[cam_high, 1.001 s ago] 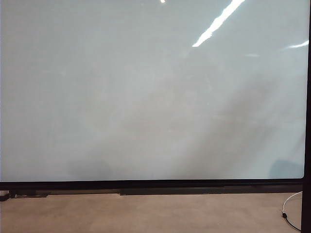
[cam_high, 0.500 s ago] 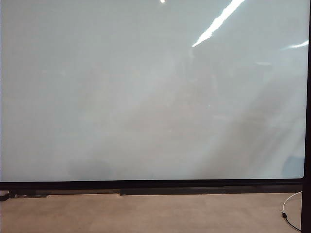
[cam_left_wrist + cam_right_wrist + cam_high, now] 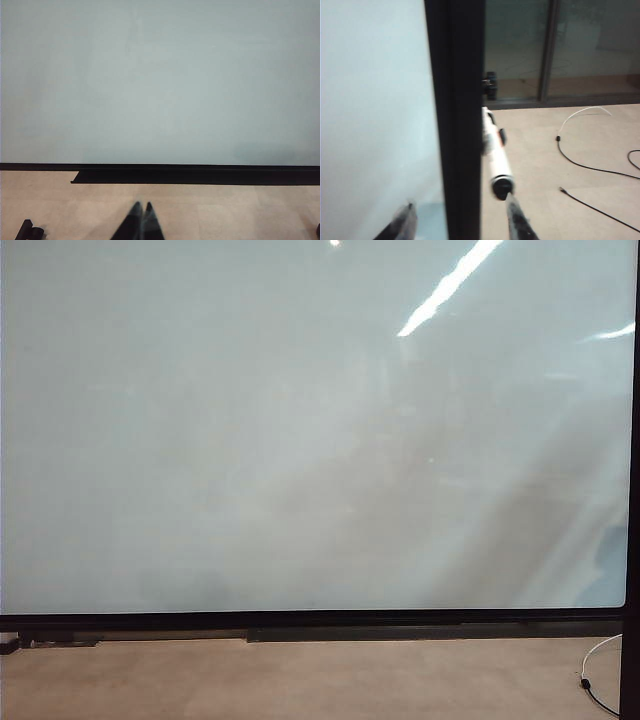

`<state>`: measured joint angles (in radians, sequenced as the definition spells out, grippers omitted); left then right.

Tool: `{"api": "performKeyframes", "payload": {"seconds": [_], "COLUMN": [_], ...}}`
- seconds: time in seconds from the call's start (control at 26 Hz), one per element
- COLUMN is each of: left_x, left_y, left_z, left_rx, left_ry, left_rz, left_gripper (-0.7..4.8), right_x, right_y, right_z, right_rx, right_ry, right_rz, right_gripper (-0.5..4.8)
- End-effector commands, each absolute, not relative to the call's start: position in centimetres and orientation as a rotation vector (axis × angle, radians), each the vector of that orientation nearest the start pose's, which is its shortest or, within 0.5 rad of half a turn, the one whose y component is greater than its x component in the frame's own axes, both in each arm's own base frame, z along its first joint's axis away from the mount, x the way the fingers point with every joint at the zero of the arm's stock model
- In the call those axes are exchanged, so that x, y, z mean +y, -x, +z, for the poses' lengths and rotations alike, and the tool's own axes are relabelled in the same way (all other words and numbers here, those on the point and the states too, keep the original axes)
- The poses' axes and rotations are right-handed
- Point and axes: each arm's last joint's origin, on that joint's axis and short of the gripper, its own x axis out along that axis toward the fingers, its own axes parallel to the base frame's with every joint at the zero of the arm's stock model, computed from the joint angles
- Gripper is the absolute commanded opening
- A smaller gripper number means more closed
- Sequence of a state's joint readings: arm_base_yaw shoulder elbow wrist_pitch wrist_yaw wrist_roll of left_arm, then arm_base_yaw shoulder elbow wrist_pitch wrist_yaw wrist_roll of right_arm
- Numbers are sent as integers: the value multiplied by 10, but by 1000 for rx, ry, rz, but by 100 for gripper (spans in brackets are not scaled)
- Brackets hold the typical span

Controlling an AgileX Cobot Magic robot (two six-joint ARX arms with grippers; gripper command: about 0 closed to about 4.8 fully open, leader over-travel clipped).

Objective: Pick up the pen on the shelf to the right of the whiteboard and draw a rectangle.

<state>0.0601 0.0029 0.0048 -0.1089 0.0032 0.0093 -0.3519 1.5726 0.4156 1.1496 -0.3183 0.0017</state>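
The whiteboard (image 3: 300, 440) fills the exterior view; no rectangle shows on it, and neither gripper appears there. In the right wrist view the pen (image 3: 496, 155), white with a black end toward the camera, juts out beside the board's black frame (image 3: 457, 110), on the side away from the board surface. I cannot make out the shelf under it. My right gripper (image 3: 460, 202) is open, a short way from the pen, with one fingertip (image 3: 511, 205) just below the pen's black end. My left gripper (image 3: 142, 205) is shut and empty, low in front of the whiteboard (image 3: 160, 80).
A black tray (image 3: 195, 176) runs under the board's lower edge. Black cables (image 3: 590, 165) and a white cable (image 3: 600, 660) lie on the tan floor right of the board. A black knob (image 3: 490, 85) sits on the frame above the pen.
A dim dark reflection at the board's lower right corner has drifted to the right and grown taller. The broad, faint diagonal shadow on the board has also shifted right.
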Motion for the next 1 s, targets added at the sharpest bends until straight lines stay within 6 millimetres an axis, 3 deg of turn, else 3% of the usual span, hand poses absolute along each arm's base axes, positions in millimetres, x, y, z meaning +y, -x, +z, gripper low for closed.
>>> {"api": "performKeyframes", "payload": {"seconds": [0.04,0.42,1.0], "left_x": [6,6,6], "left_y": [-97,-97,-97], "left_z": [156,156,156], "left_rx": [93,93,93], "left_ry": [-8,-7,-7], "left_rz": [59,57,57], "left_gripper": [-5,-5,-5], "right_x": [-92,-114,-126], "right_y": [-261,-274,-305], "right_z": [166,151,142], "right_rx": [-16,-40,-40], "right_ry": [2,-33,-33], "right_rz": [-32,39,110], "right_gripper": [235,234,234]}}
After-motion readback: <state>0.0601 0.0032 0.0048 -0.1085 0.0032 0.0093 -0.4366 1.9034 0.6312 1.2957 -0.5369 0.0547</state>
